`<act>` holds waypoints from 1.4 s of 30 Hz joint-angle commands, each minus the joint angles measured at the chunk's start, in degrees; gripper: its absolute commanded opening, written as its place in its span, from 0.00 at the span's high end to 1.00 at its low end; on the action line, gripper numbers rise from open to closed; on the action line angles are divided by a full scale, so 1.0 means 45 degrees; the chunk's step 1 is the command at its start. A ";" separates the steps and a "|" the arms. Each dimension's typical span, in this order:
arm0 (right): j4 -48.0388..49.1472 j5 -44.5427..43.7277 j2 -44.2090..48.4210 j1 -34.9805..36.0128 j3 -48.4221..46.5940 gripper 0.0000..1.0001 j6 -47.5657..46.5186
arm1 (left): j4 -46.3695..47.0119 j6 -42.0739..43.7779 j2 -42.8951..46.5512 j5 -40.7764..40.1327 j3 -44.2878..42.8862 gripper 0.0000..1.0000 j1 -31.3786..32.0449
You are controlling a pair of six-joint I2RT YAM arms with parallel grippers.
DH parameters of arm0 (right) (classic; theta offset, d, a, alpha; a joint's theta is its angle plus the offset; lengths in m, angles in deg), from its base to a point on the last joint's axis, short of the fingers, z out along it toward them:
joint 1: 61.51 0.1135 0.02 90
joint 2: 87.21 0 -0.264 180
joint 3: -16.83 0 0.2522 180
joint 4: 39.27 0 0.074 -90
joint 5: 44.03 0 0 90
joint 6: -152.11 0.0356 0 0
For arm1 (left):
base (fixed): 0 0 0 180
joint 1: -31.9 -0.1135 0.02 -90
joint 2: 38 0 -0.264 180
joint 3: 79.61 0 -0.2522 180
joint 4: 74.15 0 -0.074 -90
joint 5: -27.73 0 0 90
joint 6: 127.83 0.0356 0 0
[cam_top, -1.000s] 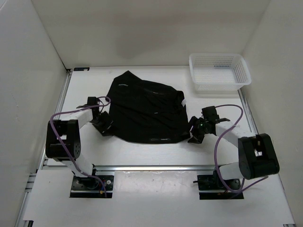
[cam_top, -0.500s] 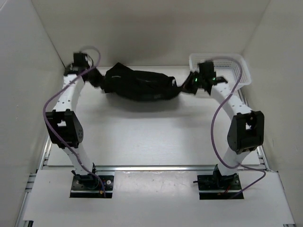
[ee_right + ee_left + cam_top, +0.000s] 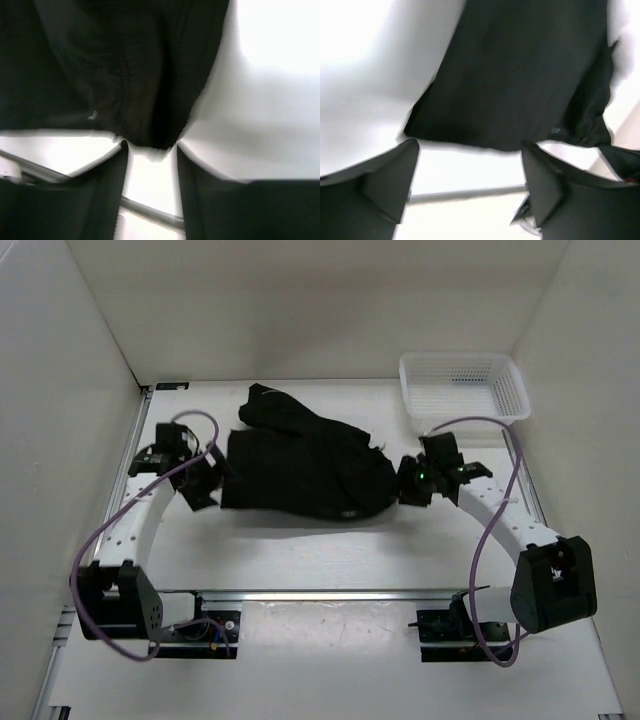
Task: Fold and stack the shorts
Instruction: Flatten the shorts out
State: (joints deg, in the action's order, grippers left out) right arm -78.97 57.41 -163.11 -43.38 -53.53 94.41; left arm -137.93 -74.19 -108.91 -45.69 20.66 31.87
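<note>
The black shorts (image 3: 300, 465) are spread out over the white table (image 3: 300, 550), their near edge still in the air, with a bunched lobe toward the back left. My left gripper (image 3: 207, 485) sits just off their left edge; in the left wrist view it (image 3: 469, 146) stands open, wide apart, with only table between the fingers and the shorts (image 3: 520, 75) just ahead. At the right edge of the cloth is my right gripper (image 3: 405, 483). In the right wrist view its jaws (image 3: 151, 147) are parted a little, and a corner of the shorts (image 3: 100, 65) reaches the fingertips without being pinched.
A white mesh basket (image 3: 463, 390) stands at the back right corner, holding nothing visible. White walls close in the left, back and right sides. An aluminium rail (image 3: 330, 595) runs along the near edge in front of the arm bases.
Both grippers took the near edge, lifted the shorts toward the back wall, then brought them forward again to spread them out. Both have let go; the left opened wide, the right slightly.
</note>
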 commanded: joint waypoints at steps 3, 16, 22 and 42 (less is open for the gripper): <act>-0.0562 -0.0978 0.1105 0.0053 0.1308 0.33 -0.0223 | -0.0135 0.0404 -0.0141 -0.0305 0.2122 0.00 -0.0032; -0.1547 0.0813 0.3347 -0.1391 0.3999 0.92 0.1238 | -0.0351 -0.0336 0.1519 0.0590 0.4678 0.71 0.0144; 0.0565 0.2592 0.2749 -0.2115 0.5097 0.18 0.1982 | 0.1074 -0.1352 0.1172 0.0925 0.6300 0.00 0.0261; 0.2661 0.2712 -0.3250 -0.2349 0.0826 1.00 0.1613 | 0.3557 -0.1432 -0.4104 0.1315 0.3241 0.90 0.0710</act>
State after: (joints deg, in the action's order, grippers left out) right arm -66.95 69.04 -177.80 -53.63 -41.45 102.30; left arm -124.47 -81.64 -128.71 -41.28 41.31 34.93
